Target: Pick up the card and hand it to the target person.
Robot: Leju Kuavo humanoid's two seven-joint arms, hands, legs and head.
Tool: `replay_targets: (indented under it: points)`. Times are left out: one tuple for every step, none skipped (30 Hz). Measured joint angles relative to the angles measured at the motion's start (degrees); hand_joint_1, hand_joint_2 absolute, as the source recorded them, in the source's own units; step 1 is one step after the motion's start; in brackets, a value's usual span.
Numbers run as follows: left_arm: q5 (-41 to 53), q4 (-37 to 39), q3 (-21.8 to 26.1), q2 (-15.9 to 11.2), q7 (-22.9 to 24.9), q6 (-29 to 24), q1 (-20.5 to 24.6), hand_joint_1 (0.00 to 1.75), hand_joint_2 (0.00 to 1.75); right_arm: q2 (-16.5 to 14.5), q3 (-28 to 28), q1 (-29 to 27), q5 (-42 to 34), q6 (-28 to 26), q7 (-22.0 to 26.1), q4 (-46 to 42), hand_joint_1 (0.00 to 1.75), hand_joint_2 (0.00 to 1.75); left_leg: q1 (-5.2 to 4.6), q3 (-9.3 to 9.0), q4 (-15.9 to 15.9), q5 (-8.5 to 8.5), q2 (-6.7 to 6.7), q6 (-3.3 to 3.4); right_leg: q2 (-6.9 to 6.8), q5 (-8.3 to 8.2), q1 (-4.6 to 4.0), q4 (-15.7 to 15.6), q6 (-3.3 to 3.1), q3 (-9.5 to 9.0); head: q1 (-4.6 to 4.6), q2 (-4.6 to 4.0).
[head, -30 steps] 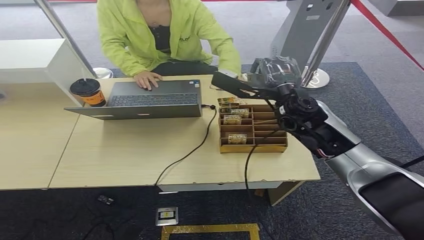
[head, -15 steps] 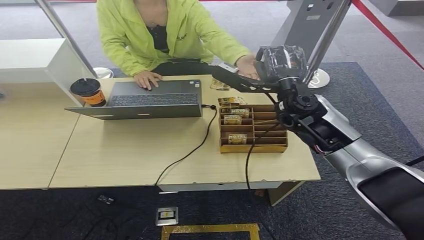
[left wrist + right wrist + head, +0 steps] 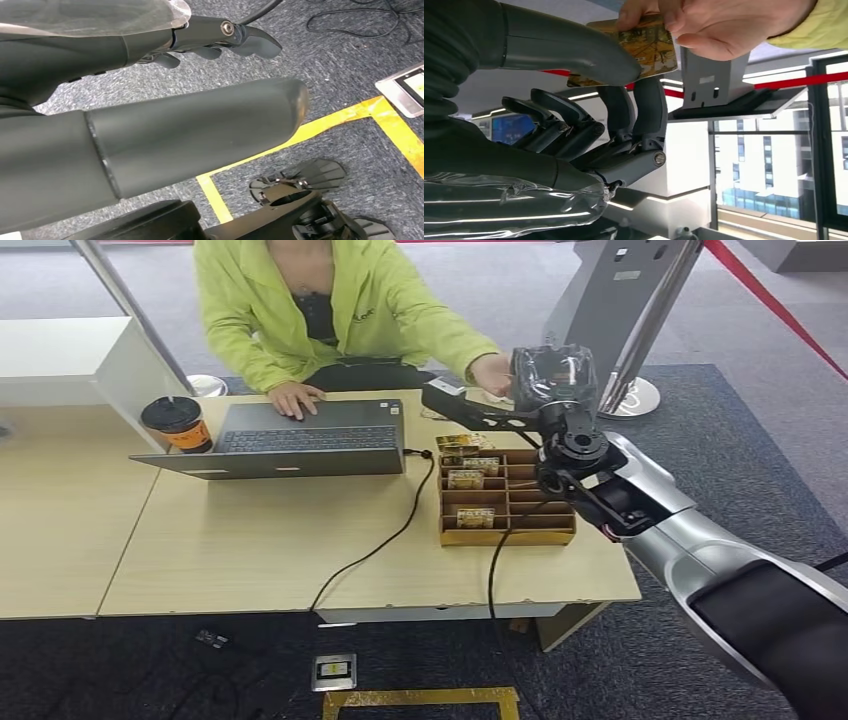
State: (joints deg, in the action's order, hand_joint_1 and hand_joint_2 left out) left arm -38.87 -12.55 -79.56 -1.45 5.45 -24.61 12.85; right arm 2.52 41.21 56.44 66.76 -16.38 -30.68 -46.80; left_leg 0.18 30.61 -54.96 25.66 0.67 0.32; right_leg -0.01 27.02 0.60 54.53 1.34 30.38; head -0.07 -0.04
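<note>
My right hand's fingers (image 3: 644,107) and thumb pinch the card (image 3: 644,47) from opposite faces, the other fingers curled loosely below it; the person's hand (image 3: 719,25) already grips the card's far edge, so both of us hold it at once.

Going left to right across the head view: a lidded paper coffee cup (image 3: 177,424) stands at the table's (image 3: 250,550) left, then an open laptop (image 3: 300,445) with the person's other hand resting at its keyboard, then a black cable (image 3: 385,535) trailing off the front edge, then the wooden divided card tray (image 3: 505,500) with more cards in its near-left slots, and above it my right hand (image 3: 475,410) reaching toward the person in the yellow-green jacket (image 3: 330,310), whose hand meets mine.

My left hand (image 3: 220,42) hangs over the carpet with fingers extended, holding nothing.

To finish the handover well, I'd keep the arm quiet, ease the thumb off slowly instead of snapping open, and let the person draw the card away along its own plane. I'd judge the main risk is releasing before their grip is firm, or tugging against it.
</note>
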Motion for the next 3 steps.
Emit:
replay_targets:
  points:
    - [0.02, 0.0, -0.09, 0.01, 0.1, -0.01, 0.06, 0.0, 0.0, -0.41, 0.3, 0.34, 0.84, -0.64, -0.29, 1.28, 1.75, 1.75, 0.0, 0.0, 0.0, 0.0, 0.0, 0.0, 0.0, 0.0, 0.0, 0.0, 0.0, 0.0, 0.0, 0.0]
    - [0.02, 0.0, -0.15, 0.02, 0.21, -0.01, 0.1, 0.0, 0.0, -0.8, 0.64, 0.69, 1.72, -1.28, -0.55, 2.49, 1.75, 1.75, 0.0, 0.0, 0.0, 0.0, 0.0, 0.0, 0.0, 0.0, 0.0, 0.0, 0.0, 0.0, 0.0, 0.0]
    - [0.02, 0.0, -0.17, 0.03, 0.29, -0.01, 0.12, 0.0, 0.0, -0.99, 0.8, 0.86, 2.18, -1.58, -0.69, 3.08, 1.75, 1.75, 0.0, 0.0, 0.0, 0.0, 0.0, 0.0, 0.0, 0.0, 0.0, 0.0, 0.0, 0.0, 0.0, 0.0]
